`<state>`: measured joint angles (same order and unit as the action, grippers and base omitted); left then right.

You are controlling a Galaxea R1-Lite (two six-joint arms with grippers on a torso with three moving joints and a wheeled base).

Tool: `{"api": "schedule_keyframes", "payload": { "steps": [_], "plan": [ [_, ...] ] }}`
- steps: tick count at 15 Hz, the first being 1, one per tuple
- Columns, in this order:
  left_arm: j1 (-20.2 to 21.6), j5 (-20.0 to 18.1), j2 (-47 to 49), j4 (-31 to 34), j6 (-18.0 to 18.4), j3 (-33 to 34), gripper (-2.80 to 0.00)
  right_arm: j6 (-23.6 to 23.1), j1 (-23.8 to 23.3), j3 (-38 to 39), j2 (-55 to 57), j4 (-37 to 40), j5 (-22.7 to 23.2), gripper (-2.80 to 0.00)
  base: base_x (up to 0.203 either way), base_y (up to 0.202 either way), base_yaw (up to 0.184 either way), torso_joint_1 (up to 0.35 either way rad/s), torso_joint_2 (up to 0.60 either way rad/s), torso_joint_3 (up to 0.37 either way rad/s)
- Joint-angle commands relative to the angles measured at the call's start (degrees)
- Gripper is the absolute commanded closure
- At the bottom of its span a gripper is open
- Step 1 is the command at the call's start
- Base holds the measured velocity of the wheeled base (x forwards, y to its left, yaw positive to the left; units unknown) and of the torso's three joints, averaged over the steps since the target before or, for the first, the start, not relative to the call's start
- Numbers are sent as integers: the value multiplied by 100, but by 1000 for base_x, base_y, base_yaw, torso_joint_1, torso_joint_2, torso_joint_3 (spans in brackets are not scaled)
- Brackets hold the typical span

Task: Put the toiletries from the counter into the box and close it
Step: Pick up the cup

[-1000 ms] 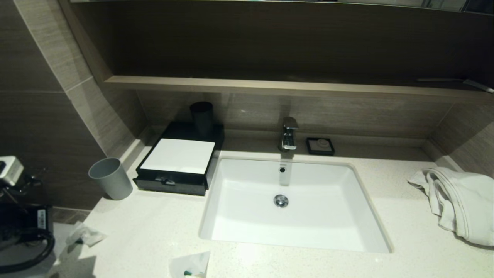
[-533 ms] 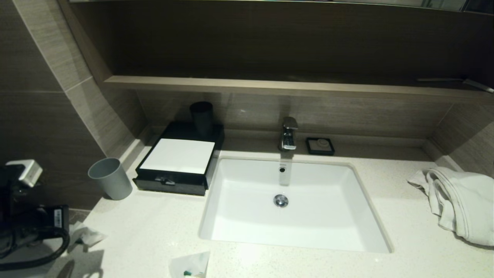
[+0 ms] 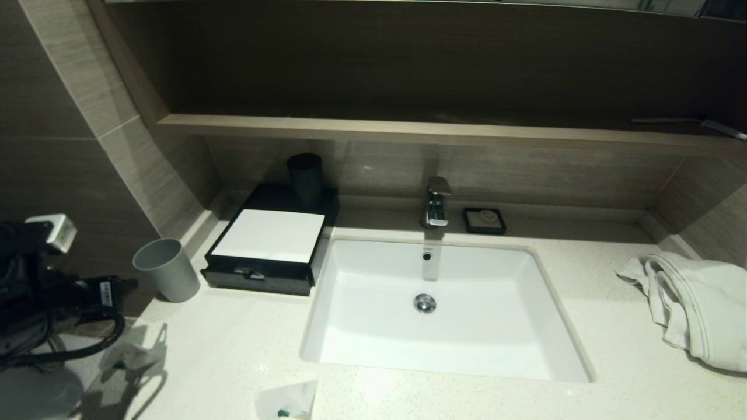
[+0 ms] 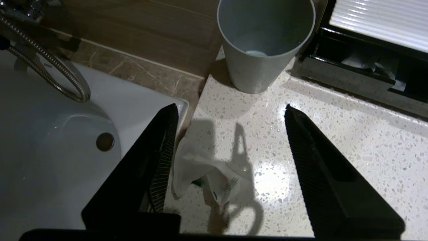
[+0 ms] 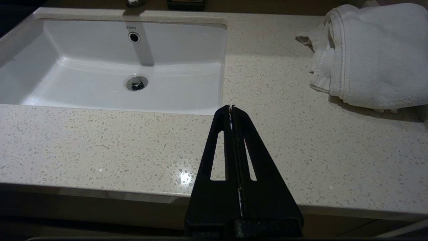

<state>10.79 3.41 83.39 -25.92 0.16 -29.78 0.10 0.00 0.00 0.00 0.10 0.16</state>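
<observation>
Toiletries lie on the counter [image 3: 245, 344] as crinkly translucent sachets; the head view shows two, one sachet [image 3: 129, 354] at the counter's left front corner under the left arm's shadow, and a second sachet [image 3: 289, 399] at the front edge, cut off by the frame; the left wrist view shows only the corner one [image 4: 204, 175], with a green item faintly visible inside, lying between the spread fingers of the left gripper [image 4: 229, 110] and close beside one finger, though contact cannot be told; that gripper's jaws stand wide apart with nothing in them; the same view reveals what the head view does not, namely that the drawer of the box [image 4: 354, 72] is pulled out a little and some pale crumpled plastic lies inside it, too dark to name; in the head view the box [image 3: 265, 242] sits against the wall left of the sink [image 3: 443, 309], its white panel on top, with one black cup [image 3: 305, 177] behind it and one grey cup [image 3: 167, 269] just to its left; the left arm [image 3: 52, 291] shows only as a dark mass at the left edge, its gripper hard to make out there; the right wrist view alone shows the right gripper [image 5: 231, 108], fingers pressed together and empty, hanging over the counter's front edge between the sink and one white towel [image 5: 371, 53]; one faucet [image 3: 436, 201] and one black soap dish [image 3: 484, 220] stand behind the basin.
</observation>
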Motion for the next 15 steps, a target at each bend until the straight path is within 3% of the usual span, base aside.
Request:
{"api": "schedule_keyframes", "payload": {
  "steps": [1, 6, 9, 12, 15],
  "plan": [
    [2, 10, 72, -1, -69, -116, -280, -1, 0, 0, 0, -1, 2, 0, 0, 0, 0, 0, 0, 0],
    [1, -30, 53, -121, -104, 291, -280, -1, 0, 0, 0, -1, 2, 0, 0, 0, 0, 0, 0, 0],
    [-5, -44, 488, -1032, -101, 596, -280, -1, 0, 0, 0, -1, 2, 0, 0, 0, 0, 0, 0, 0],
    [-65, -85, 822, -2378, -101, 1011, -280, -1, -2, 0, 0, -1, 2, 0, 0, 0, 0, 0, 0, 0],
    [-77, -297, 1089, -2885, -76, 1231, -280, -1, 0, 0, 0, -1, 2, 0, 0, 0, 0, 0, 0, 0]
  ]
}}
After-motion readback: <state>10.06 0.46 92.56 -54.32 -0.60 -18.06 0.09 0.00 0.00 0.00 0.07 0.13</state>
